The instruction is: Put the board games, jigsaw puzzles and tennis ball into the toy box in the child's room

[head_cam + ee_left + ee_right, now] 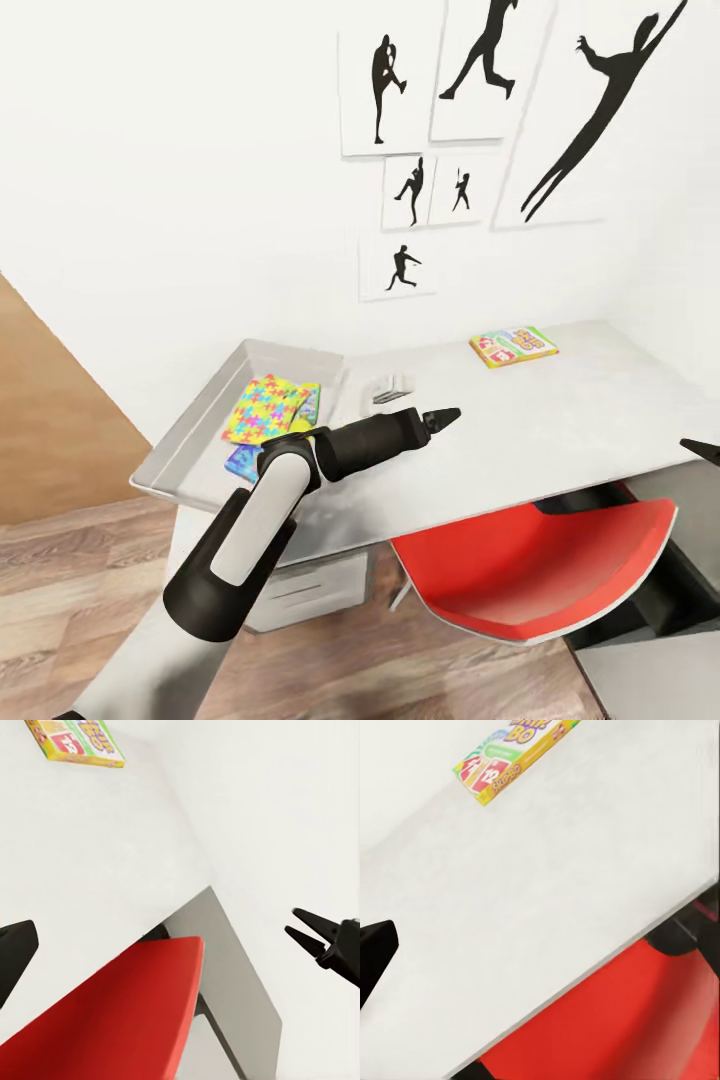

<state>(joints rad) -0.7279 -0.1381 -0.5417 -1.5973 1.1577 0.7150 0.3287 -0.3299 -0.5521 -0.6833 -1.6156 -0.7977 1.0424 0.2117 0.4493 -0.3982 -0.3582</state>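
- Left hand (445, 415) over pale grey-white counter (560, 420), wide open, empty; right hand: can't tell.
- Reach across to colourful flat board game box (513, 346), grip by its edge.
- Then carry to light grey toy box (200, 415).

The table (560, 420) top is looking pale, smooth and matt, a bit like stone with faint cloudy marks. The floor (80, 560) is showing wood planks with grain lines. The chair (540, 560) seat is looking like smooth red plastic with a soft shine. The toy box (190, 420) is looking like thin, plain grey plastic. The jigsaw puzzle (265, 408) inside it is looking like bright printed card. The board game (513, 346) is looking like glossy printed cardboard. The left arm (260, 520) is wearing smooth white and matt black shells.
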